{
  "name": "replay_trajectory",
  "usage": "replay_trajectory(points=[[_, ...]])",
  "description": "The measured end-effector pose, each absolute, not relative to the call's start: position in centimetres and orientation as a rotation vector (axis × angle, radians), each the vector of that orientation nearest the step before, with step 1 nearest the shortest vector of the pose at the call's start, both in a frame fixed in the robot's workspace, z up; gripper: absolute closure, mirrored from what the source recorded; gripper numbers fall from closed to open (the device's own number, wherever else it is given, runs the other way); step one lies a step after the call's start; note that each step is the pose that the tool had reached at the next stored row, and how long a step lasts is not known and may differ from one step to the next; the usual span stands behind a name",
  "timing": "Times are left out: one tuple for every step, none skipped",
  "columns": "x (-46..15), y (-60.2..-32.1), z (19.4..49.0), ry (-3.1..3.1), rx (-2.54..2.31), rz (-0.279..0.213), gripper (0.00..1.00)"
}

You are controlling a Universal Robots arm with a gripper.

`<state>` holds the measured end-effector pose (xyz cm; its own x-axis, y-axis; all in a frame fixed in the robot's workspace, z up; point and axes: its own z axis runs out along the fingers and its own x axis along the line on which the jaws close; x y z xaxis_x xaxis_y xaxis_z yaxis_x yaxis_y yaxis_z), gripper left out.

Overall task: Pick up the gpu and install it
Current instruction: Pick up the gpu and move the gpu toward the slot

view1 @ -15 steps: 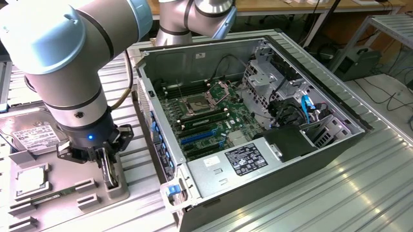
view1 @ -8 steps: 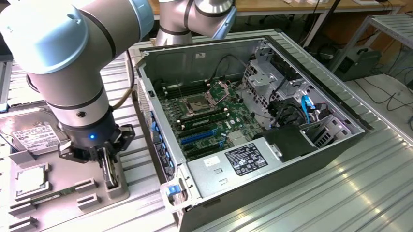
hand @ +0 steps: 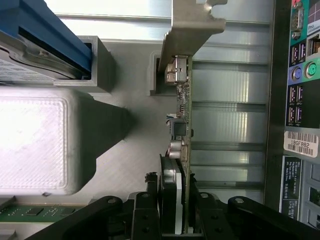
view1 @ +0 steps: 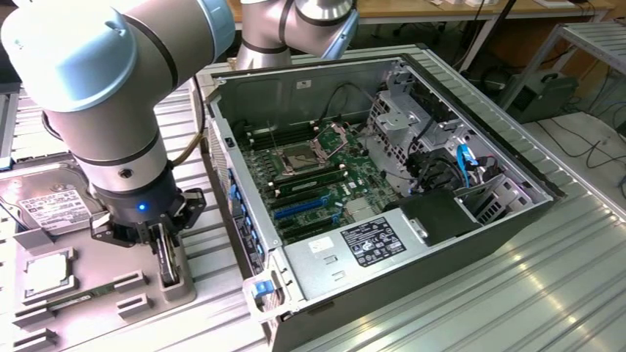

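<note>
1 gripper [view1: 164, 258] is at work, and its 2 fingers [hand: 148, 220] are closed on the gpu [hand: 183, 125], 1 pad on each flat face. The grip takes the end with the black cooler [hand: 169, 200]. The card stands on edge, directly below the wrist. Its long axis runs straight away from the fingers to the silver bracket [hand: 190, 30] at the far end. That bracket end sits at a slot post of the grey holder tray [view1: 108, 275], so the card appears seated there; whether it has lifted at all cannot be told.

The open computer case [view1: 509, 172] lies just beside the tray, on the exterior view's right. Its motherboard [view1: 323, 176] faces up. The card's long axis runs roughly parallel to the near wall of the case.

Arm pose: the last link stands near vertical with the wrist pointing straight down over the tray. A hard drive [view1: 47, 205] lies on the exterior view's left of the arm, apart from the grip.
</note>
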<state>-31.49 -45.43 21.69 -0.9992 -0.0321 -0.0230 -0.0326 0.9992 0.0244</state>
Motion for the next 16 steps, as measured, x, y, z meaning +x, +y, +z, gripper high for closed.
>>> replay_trajectory(points=[[-31.49,-45.43,21.69,3.118,-0.050,0.039,0.66],[-31.50,-45.43,21.69,3.118,-0.051,0.039,0.66],[-31.50,-45.44,21.69,3.118,-0.051,0.039,0.66],[-31.53,-45.44,21.69,3.118,-0.050,0.039,0.66],[-31.55,-45.43,21.69,3.118,-0.050,0.039,0.66],[-31.58,-45.43,21.69,3.118,-0.050,0.040,0.66],[-31.64,-45.44,21.69,3.118,-0.050,0.041,0.66],[-31.64,-45.44,21.69,3.118,-0.050,0.041,0.66],[-31.64,-45.43,21.69,3.118,-0.051,0.041,0.66],[-31.64,-45.43,21.69,3.118,-0.051,0.041,0.66],[-31.64,-45.44,21.69,3.118,-0.051,0.041,0.66],[-31.64,-45.44,21.69,3.118,-0.051,0.041,0.66],[-31.64,-45.44,21.69,3.118,-0.051,0.041,0.66],[-31.64,-45.44,21.69,3.118,-0.050,0.041,0.68],[-31.64,-45.44,21.69,3.118,-0.051,0.041,0.68],[-31.64,-45.44,21.69,3.118,-0.050,0.041,0.72]])
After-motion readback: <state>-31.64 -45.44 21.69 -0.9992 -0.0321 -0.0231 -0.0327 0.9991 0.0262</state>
